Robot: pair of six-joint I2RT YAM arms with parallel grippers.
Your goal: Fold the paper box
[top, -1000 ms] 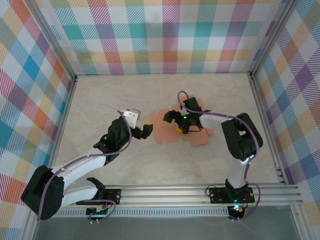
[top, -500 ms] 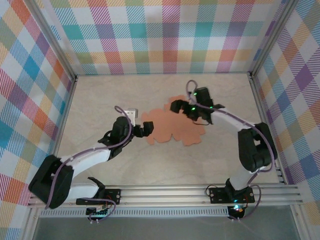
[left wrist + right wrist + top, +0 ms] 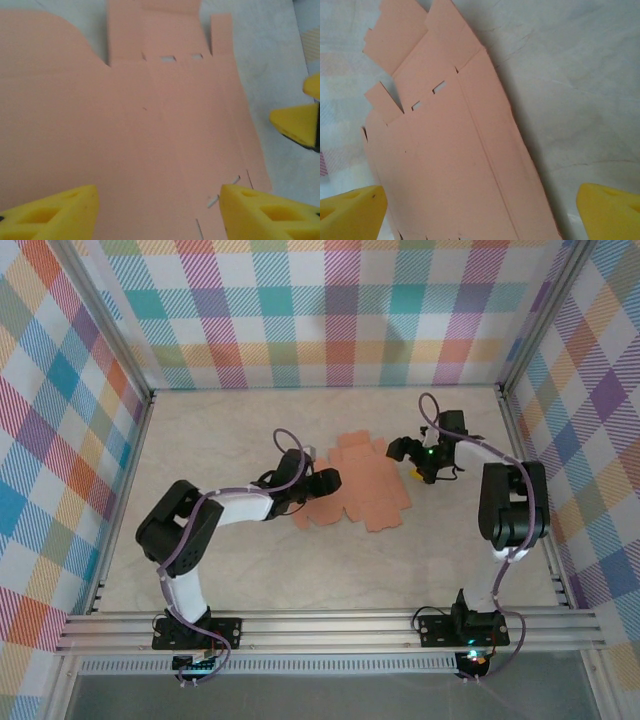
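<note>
Flat salmon-orange card cutout point(image 3: 360, 490) on pale counter point(image 3: 220, 440), left hand point(image 3: 325, 481) partly open, empty, over its edge, right hand point(image 3: 405, 462) wide open, empty, just beside

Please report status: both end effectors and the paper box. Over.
Left end effector open, above flat salmon-orange card cutout. Right end effector open at its right edge. Cutout unfolded; no obstruction.
</note>
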